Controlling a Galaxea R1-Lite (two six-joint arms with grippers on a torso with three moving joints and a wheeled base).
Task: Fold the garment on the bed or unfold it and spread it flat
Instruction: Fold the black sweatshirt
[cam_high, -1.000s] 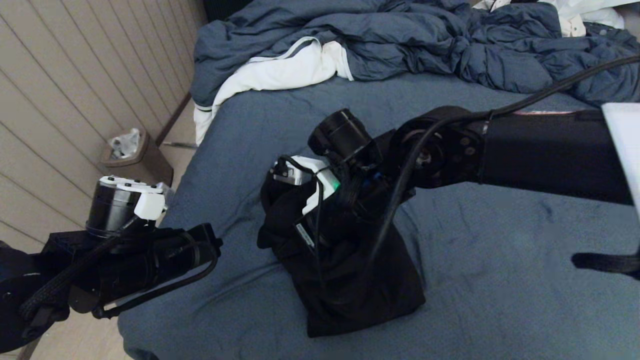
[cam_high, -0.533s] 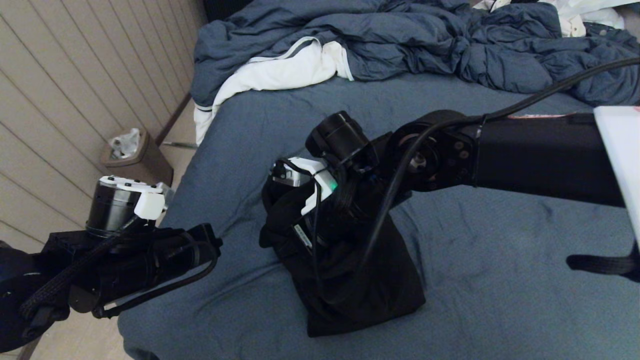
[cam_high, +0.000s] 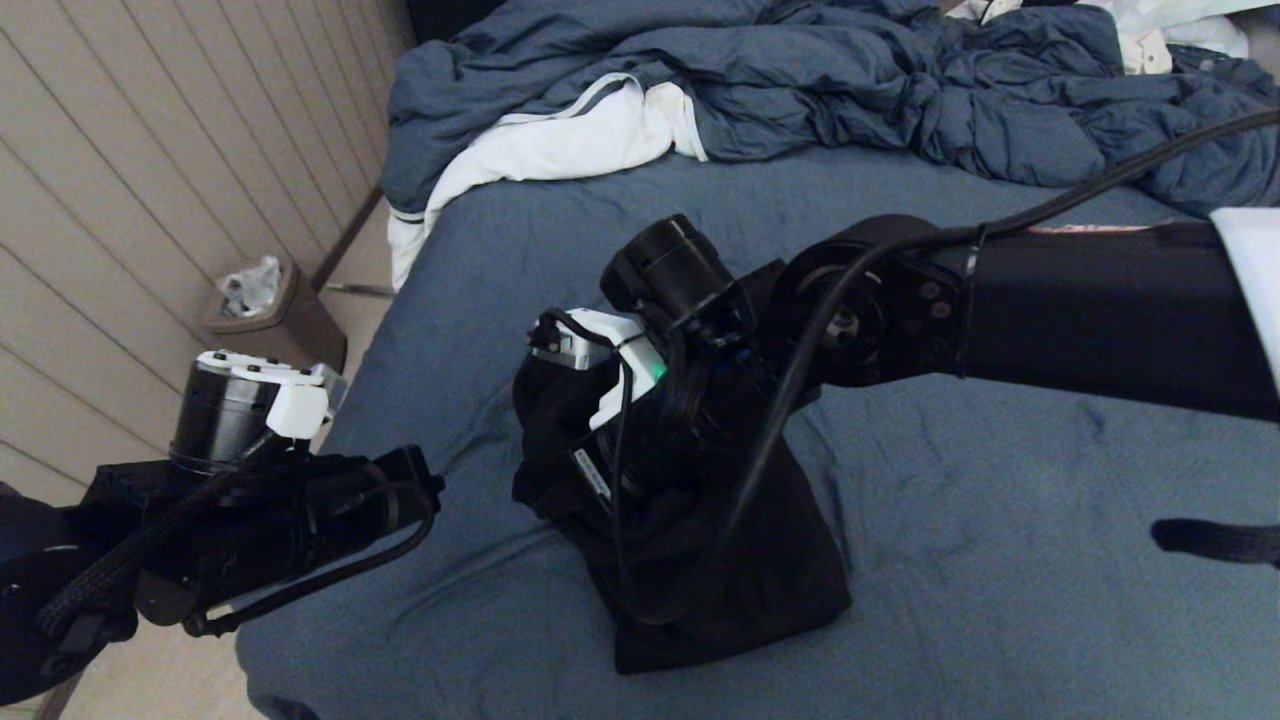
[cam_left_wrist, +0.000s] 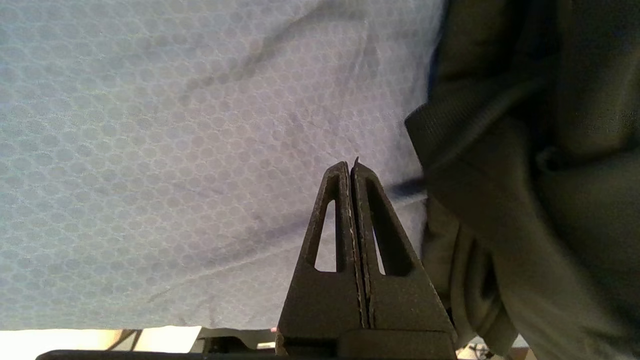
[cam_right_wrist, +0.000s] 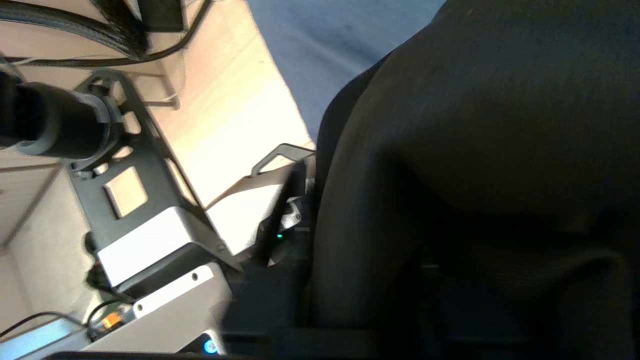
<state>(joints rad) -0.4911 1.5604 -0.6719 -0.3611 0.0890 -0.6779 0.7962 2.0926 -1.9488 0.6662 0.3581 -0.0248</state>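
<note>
The garment (cam_high: 720, 560) is a black bundle standing bunched on the slate-blue bed (cam_high: 1000, 480), near its left front part. My right arm's wrist (cam_high: 690, 330) hangs over the bundle's top, and the right gripper reaches down into the cloth, which hides it. In the right wrist view the black garment (cam_right_wrist: 475, 150) fills most of the picture. My left gripper (cam_left_wrist: 351, 167) is shut and empty, hovering over the sheet just beside the garment's ribbed edge (cam_left_wrist: 500, 165). In the head view the left arm (cam_high: 260, 500) sits low at the bed's left front corner.
A rumpled blue-grey duvet (cam_high: 800, 80) and a white cloth (cam_high: 560, 140) lie at the far end of the bed. A brown trash bin (cam_high: 270, 320) stands on the floor by the panelled wall, left of the bed's edge.
My right wrist has shifted slightly left, and the top of the black bundle has moved left with it. The left arm has stayed still.
</note>
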